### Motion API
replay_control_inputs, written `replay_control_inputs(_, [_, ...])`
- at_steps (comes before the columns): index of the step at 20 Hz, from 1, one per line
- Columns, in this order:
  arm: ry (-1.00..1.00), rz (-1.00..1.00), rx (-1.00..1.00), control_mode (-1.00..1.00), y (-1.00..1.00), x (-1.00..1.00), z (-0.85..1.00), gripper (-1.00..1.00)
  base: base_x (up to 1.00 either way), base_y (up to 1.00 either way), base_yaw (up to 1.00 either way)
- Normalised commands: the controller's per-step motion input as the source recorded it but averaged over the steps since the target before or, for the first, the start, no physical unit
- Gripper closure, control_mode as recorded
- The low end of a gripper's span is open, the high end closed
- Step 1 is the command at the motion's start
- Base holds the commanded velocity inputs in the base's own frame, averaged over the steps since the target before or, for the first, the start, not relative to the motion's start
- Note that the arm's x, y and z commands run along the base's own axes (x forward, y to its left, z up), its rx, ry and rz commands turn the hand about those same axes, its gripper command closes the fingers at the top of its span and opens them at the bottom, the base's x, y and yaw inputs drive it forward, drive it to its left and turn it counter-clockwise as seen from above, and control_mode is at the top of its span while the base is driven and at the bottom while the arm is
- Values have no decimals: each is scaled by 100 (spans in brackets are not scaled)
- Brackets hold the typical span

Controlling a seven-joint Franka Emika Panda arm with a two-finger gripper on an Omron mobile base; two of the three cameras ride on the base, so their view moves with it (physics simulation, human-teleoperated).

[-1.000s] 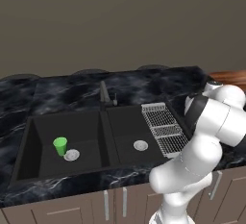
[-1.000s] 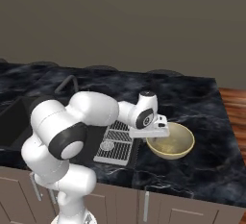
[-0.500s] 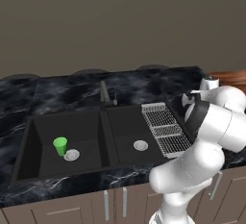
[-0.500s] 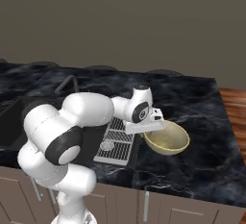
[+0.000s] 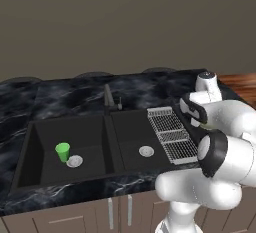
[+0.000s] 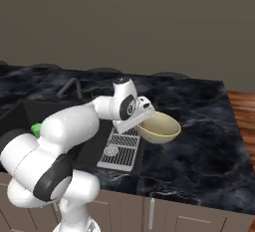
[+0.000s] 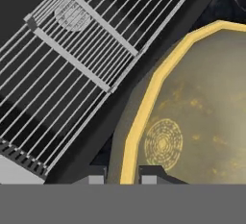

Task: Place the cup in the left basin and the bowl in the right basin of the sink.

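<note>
Two fingers of the tool pinch the bowl by its thin rim, a light, stiff, likely slippery thing hanging tilted above the surface.

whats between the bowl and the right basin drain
The grey wire rack at the basin's edge lies between the bowl and the drain; right base view shows it.

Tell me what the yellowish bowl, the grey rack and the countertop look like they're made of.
The round yellowish-tan bowl looks like glazed ceramic or stoneware: mottled inside, faint stamped medallion, brighter rim. The grey wire rack looks like metal: thin parallel rods on crossbars. The black countertop looks like polished marble or granite, with white veining and a soft sheen.
</note>
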Motion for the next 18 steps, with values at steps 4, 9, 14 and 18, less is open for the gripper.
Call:
replay_control_inputs(4, [-13,37,-15,-100,47,0,33,100,0,0,0])
replay_control_inputs(9, [-7,41,-11,-100,45,0,19,100,0,0,0])
replay_control_inputs(14, [-1,43,-8,-100,52,-5,0,100,0,0,0])
replay_control_inputs(18, [0,43,-7,-100,56,-12,-10,100,0,0,0])
